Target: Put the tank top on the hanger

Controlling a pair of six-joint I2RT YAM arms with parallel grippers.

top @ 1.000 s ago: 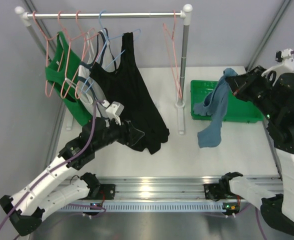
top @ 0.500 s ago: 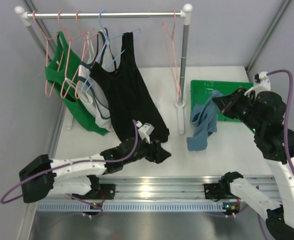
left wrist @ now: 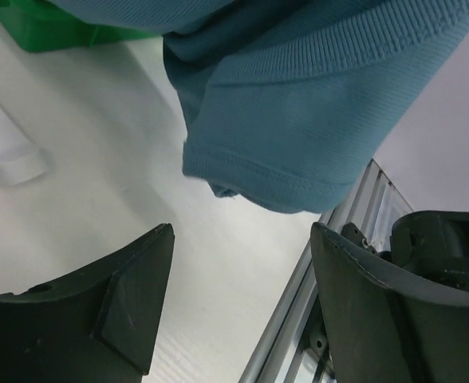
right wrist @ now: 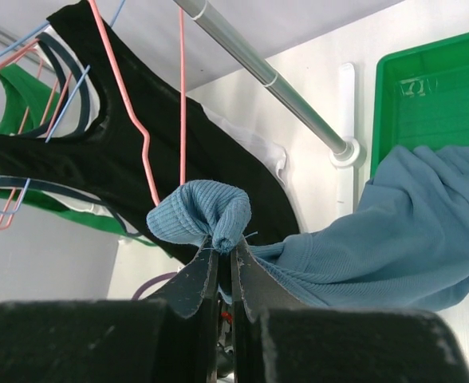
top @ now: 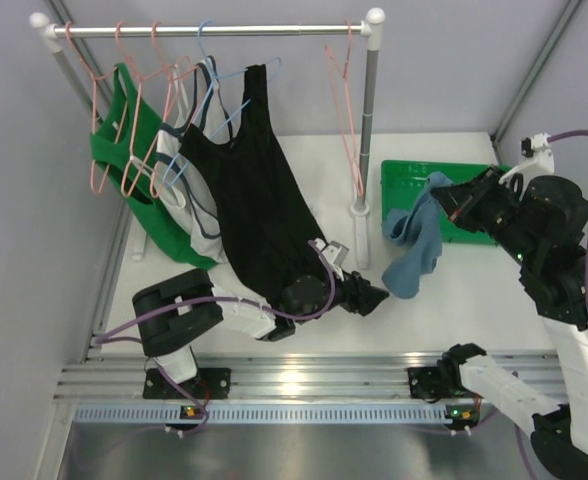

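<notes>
We have the right gripper clamped on a bunched fold of the tank top. The rest hangs limp toward 6 o'clock, past the green tray. The left gripper is wide open and empty at the hem. It's light, floppy knit and will sag, so we'd take a strap edge. The hanger is at 11 o'clock.

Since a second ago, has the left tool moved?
Yes. The left tool swung right, from the black top's hem to just in front of the rack post, near the tank top.
</notes>
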